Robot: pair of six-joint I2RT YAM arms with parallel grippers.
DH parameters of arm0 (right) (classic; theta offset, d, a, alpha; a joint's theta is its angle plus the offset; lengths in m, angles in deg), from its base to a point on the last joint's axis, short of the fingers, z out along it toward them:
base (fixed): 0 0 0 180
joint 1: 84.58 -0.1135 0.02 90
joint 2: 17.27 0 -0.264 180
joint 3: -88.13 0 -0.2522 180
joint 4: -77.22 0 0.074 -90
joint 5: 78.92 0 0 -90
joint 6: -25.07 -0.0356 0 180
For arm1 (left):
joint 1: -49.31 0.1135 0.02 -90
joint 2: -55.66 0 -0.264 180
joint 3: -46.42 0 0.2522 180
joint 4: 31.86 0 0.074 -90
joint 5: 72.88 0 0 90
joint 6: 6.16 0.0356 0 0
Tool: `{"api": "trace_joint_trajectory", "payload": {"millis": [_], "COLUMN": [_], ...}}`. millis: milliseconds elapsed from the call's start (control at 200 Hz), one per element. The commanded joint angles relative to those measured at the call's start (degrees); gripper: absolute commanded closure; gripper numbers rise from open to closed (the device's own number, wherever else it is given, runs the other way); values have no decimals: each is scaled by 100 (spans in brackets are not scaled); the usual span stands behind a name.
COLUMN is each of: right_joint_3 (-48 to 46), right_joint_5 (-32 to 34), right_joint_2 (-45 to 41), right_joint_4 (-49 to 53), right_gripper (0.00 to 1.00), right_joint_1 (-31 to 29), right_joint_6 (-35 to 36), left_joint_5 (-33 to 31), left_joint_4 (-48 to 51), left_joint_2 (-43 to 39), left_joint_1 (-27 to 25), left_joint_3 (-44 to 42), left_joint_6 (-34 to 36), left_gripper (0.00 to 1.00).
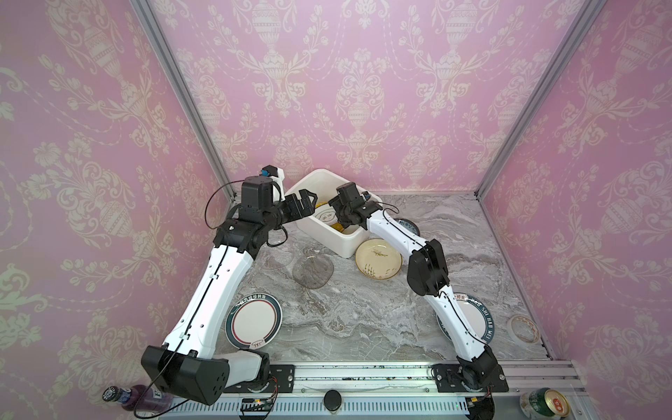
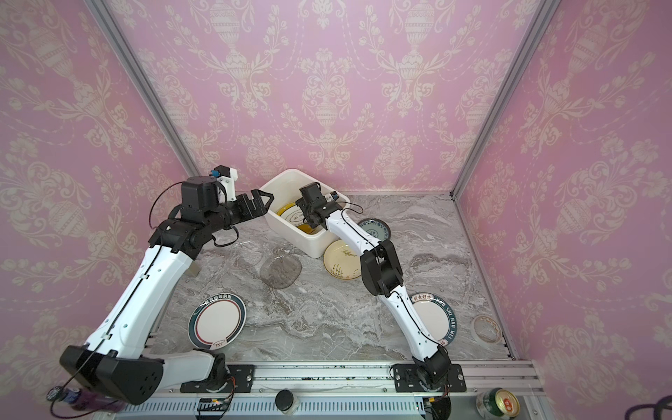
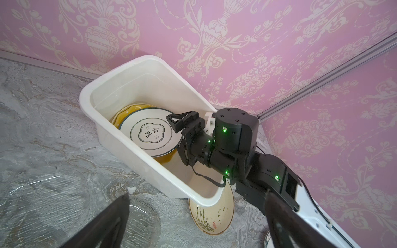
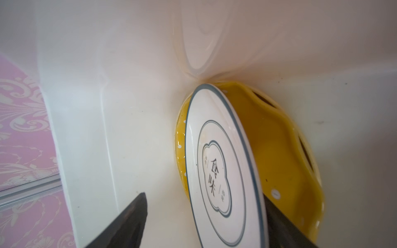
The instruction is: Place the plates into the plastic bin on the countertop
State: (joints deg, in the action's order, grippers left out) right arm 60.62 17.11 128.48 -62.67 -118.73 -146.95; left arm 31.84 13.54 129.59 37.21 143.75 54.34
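A: Plates, grip tips? My white plate rests on the yellow plate in the bin, by the worktop's back edge.
B: Stiff, slick, chippable. Pinch the rim.
A: Noted. My left gripper and right gripper gape wide, empty.

In a top view, my tape roll lies flat at four o'clock. Along my ribbed rail I see a black knob at six, a purple bottle on its side at seven and a green can at five. Pink damask wallpaper fills twelve.
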Motion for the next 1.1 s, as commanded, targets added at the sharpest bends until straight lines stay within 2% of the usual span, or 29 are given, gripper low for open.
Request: {"api": "trace_joint_trajectory", "payload": {"millis": [0,465,655,786,1006,1096], "right_joint_3": [-71,-222,265,587,584,622], "right_joint_5": [100,-323,-500,-641,-675,-673], "right_joint_2": [-420,-240,210,507,629,624], "right_joint_4": [172,240,448,596,642,674], "right_gripper": [17,15,15,11,8,2], "right_joint_1": [40,93,101,127,189,216], "right_joint_6": [177,56,41,34,97,146], "left_joint_5": [40,-59,-53,2,87,116], "left_joint_4": [207,264,252,209,183,160], "left_joint_2": [-214,-441,-408,-334,-199,-160], "left_joint_1": [43,67,136,188,267,291], "left_joint_3": [194,65,-58,-71,-60,-65], "left_joint_6": [-73,-30,-20,-33,-21,-29], "left_gripper": [1,1,1,1,1,1]}}
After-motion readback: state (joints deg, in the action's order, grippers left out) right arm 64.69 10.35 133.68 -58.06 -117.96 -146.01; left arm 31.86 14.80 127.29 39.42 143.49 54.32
